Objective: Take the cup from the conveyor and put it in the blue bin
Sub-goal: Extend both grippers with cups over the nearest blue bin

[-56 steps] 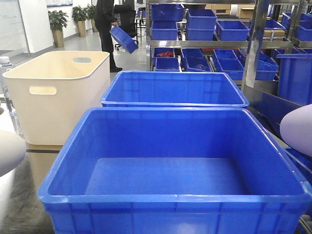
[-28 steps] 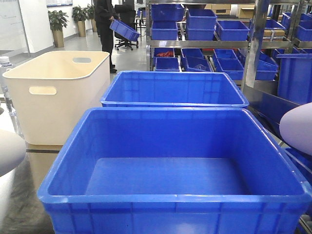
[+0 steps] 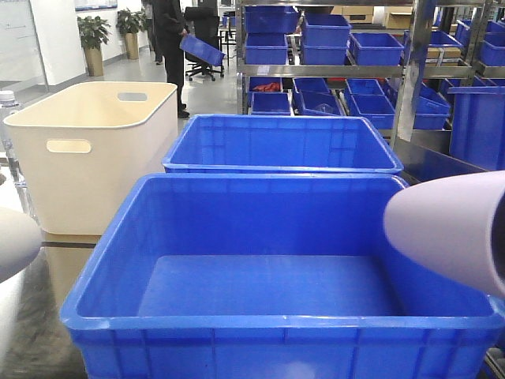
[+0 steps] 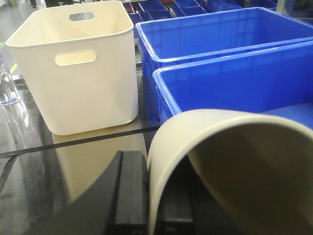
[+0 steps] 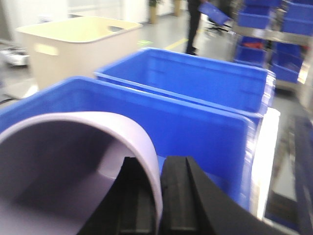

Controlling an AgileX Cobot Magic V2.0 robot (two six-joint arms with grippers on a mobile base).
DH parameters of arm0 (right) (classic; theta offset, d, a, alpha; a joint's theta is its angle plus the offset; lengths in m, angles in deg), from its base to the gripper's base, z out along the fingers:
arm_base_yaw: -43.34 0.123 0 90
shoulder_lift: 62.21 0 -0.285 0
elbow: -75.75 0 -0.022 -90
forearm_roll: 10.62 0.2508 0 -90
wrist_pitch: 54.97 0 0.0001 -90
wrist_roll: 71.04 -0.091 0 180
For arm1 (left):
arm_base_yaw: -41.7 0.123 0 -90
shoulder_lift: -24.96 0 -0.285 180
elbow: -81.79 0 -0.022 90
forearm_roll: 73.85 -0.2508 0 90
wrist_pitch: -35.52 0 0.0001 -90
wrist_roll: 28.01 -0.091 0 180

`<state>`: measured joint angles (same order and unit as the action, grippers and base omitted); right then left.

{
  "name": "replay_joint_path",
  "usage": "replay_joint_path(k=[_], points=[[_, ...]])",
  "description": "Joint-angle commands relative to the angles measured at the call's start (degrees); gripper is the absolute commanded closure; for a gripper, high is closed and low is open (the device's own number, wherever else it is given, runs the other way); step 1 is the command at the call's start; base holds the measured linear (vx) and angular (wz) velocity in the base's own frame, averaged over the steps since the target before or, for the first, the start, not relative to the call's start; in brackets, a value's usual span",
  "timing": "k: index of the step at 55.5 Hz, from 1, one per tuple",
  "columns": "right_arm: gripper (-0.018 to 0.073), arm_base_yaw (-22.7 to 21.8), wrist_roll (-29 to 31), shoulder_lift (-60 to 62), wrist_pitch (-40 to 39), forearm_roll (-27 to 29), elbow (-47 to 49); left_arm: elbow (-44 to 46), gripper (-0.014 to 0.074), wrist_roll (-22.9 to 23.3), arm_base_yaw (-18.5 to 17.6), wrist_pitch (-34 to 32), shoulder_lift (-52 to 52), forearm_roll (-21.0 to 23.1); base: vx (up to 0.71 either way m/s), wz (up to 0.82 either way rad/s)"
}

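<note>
Our right jaws pinch lilac cup (image 5: 58, 166) at empty blue bin's (image 3: 276, 320) 3 o'clock, left jaws pinch cream cup (image 4: 244, 176); neither dropped yet.

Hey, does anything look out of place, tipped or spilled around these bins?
Nothing stands out. The near blue bin, the far blue bin and the cream tub sit upright, with no spills. The left hand pinches a cream cup by its rim; the right hand, a lilac cup.

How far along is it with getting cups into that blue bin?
Grabbing looks done: the right end effector grips a lavender cup at the right side of the near blue bin, and the left end effector grips a beige cup. The bin looks empty, so both drops remain.
</note>
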<state>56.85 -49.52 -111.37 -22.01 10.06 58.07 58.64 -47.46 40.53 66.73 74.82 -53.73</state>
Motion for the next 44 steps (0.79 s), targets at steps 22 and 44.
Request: replay_joint_path(k=[22, 44], points=[[0.0568, 0.02, 19.03, -16.67, -18.06, 19.61, 2.91, 4.26, 0.0603, -22.10, -0.08, -7.31, 4.97, 22.58, 0.00, 0.00], [0.0568, 0.02, 17.44, -35.77, -12.48, 19.62, 18.09, 20.17, 0.0601, -37.99, -9.04, -3.72, 29.04, 38.93, 0.00, 0.00]])
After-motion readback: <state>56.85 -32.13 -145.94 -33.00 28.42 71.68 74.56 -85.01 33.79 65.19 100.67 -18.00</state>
